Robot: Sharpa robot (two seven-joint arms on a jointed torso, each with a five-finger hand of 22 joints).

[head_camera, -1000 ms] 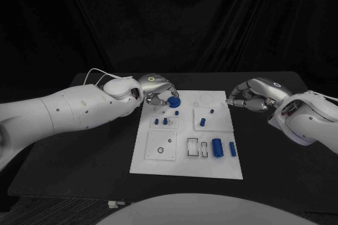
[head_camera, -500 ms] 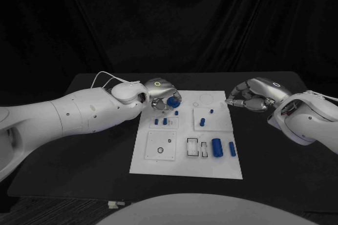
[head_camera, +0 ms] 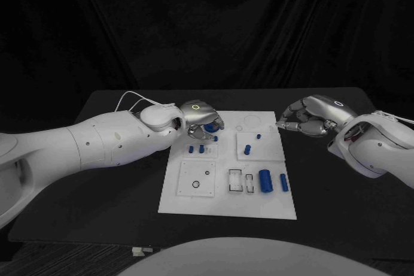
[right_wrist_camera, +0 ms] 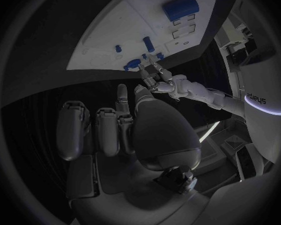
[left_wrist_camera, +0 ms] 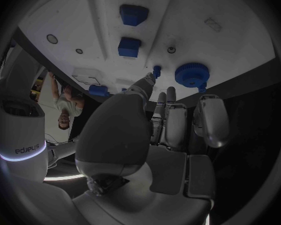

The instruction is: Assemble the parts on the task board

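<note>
Head view: left hand [head_camera: 199,115] is part open by a round blue part [head_camera: 210,127] over the far left corner of the task board [head_camera: 226,201] on the table [head_camera: 103,186]; right hand [head_camera: 307,117] hovers curled, holding nothing, off the board's far right edge. Left wrist view: the toothed blue part [left_wrist_camera: 192,74] sits at the fingertips [left_wrist_camera: 167,99]. Right wrist view: fingers [right_wrist_camera: 109,130] folded in, the board well beyond them.
</note>
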